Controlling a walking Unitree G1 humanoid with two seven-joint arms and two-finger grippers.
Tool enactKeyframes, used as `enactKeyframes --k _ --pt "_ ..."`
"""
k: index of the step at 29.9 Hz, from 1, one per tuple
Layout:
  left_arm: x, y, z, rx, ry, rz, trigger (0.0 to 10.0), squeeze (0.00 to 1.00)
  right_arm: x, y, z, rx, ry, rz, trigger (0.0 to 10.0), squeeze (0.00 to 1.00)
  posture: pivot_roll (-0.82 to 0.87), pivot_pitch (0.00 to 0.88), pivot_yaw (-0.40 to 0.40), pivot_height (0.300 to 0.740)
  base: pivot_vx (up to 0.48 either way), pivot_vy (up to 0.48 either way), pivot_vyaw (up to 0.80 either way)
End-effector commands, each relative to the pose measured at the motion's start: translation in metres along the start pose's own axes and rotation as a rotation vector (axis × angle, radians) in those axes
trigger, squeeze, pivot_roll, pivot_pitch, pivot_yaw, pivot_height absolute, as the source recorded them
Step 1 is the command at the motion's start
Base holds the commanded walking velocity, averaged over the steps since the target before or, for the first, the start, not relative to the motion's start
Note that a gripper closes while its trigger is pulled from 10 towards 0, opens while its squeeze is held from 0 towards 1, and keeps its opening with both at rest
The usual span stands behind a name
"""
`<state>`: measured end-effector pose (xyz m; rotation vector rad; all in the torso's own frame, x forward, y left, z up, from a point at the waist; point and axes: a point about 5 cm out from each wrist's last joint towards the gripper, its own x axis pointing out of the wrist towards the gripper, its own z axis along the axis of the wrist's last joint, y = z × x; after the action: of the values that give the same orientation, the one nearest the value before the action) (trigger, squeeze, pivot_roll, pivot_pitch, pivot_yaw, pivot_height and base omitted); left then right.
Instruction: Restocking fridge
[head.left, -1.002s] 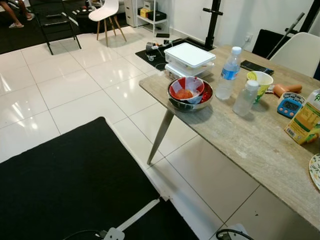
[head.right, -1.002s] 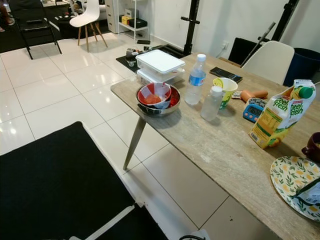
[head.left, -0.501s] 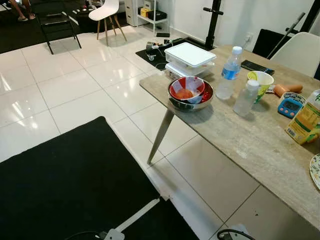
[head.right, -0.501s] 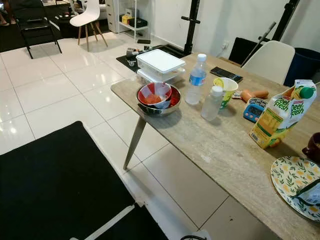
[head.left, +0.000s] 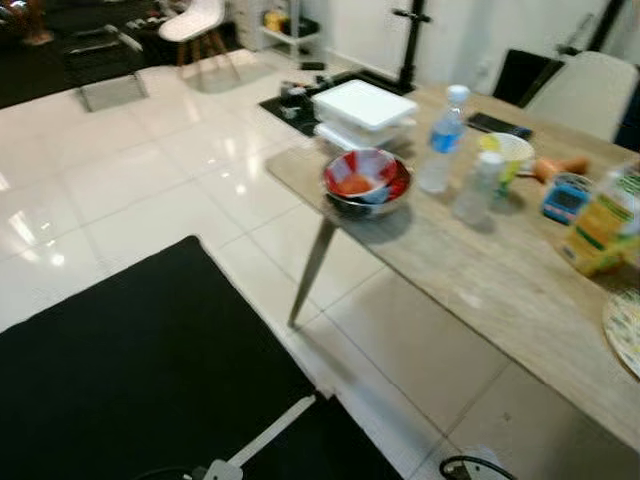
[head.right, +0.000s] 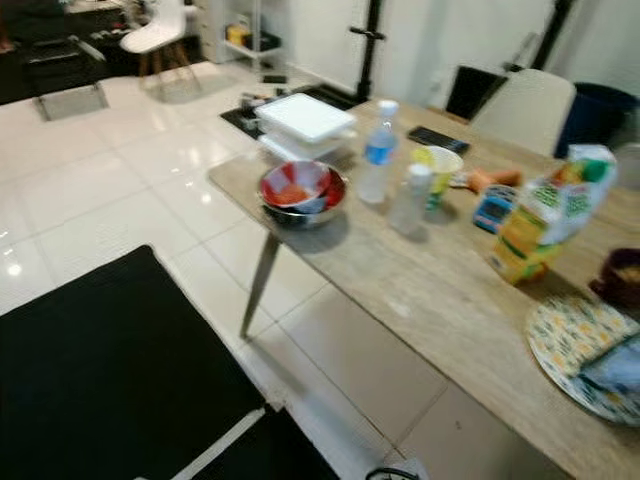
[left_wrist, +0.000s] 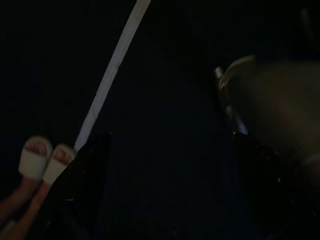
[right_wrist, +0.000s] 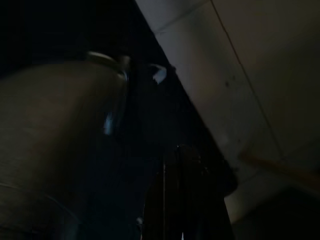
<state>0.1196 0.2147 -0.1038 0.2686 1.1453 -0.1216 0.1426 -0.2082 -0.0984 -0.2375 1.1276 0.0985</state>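
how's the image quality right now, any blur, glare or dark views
Left eye view: motion-blurred, with the water bottle and juice carton soft-edged; window glare on the white floor tiles. Right eye view: equally smeared, the patterned plate fuzzy. Left wrist view: nearly black, a white strip and sandalled feet faintly visible. Right wrist view: dark and murky.

This is a lived-in home, an open dining and living room. A stone-look tabletop (head.right: 440, 300) on slanted legs carries everyday food things: a steel bowl (head.right: 302, 193), a water bottle (head.right: 377, 153), a juice carton (head.right: 540, 215), a patterned plate (head.right: 575, 345) and a kitchen timer (head.right: 493, 208). White dining chairs (head.right: 520, 100) stand around it. Glossy white floor tiles (head.left: 120, 170) and a black mat (head.left: 130, 370) cover the ground, with a small shelf unit (head.left: 280, 20) by the far wall.
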Motion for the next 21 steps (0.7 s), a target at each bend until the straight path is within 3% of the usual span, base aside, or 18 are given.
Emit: enactKeyframes --k 1,21 --pt "-0.0006 -0.0023 -0.0057 -0.020 0.020 -0.001 10.0 0.00 -0.0011 0.0008 -0.0104 0.006 0.037 0.005 10.0 0.00 -0.01 0.088 -0.003 0.740 0.000 0.000 -0.80" --pt "-0.0011 0.0064 -0.0053 -0.096 0.023 0.046 10.0 0.00 -0.0008 0.0066 -0.0119 0.012 0.050 0.022 10.0 0.00 -0.01 0.086 0.001 0.740 0.000 0.000 -0.80"
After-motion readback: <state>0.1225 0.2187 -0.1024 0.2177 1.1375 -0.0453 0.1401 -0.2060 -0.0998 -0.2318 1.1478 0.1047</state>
